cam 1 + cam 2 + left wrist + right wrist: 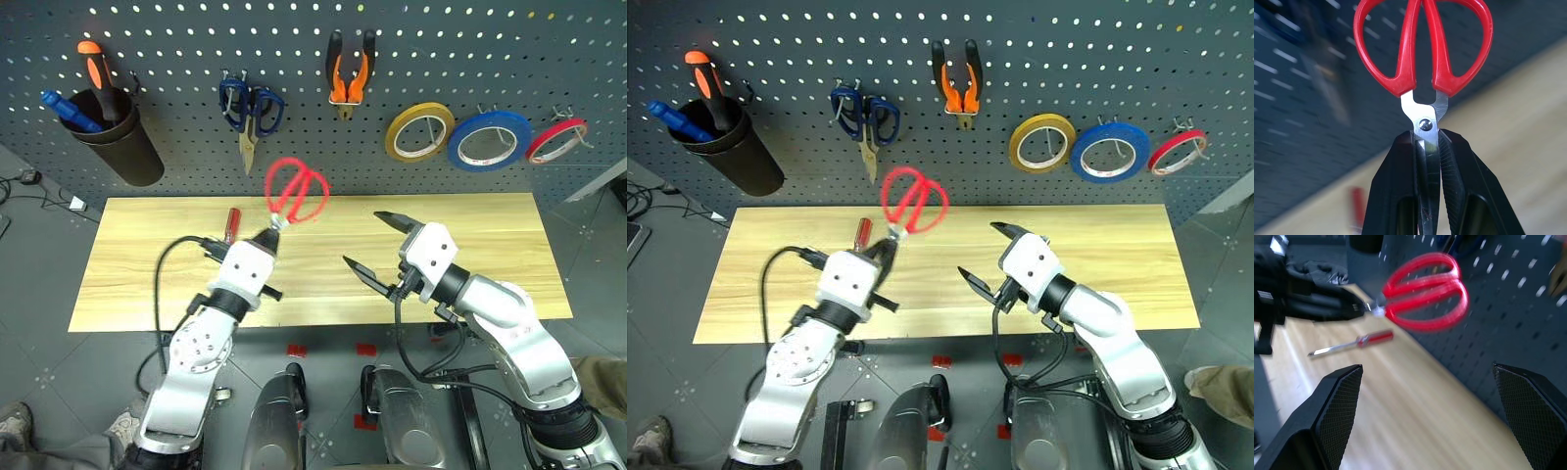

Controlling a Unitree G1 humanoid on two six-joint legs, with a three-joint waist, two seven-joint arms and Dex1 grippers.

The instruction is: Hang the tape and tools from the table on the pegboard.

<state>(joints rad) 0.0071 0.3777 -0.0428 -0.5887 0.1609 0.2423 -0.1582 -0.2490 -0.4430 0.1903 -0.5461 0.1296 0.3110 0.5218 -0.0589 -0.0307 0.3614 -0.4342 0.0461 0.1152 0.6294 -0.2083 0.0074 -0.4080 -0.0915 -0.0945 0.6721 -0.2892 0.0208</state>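
Observation:
My left gripper (270, 233) is shut on the blades of the red-handled scissors (297, 191), which it holds above the table (490, 255) with the handles up toward the pegboard (441, 49). The left wrist view shows the blades pinched between its fingers (1400, 176), just below the pivot. To the right, my right gripper (362, 238) hangs open and empty over the table. The slim red-handled screwdriver (232, 223) lies on the table near the back edge. The orange-and-black pliers (350, 78) and the blue tape (490, 140) hang on the pegboard.
Dark blue-handled scissors (251, 110), a yellow tape ring (419, 131) and a red tape ring (556, 140) also hang on the board. A black cup (122, 147) at the board's left holds an orange-and-black screwdriver and a blue tool.

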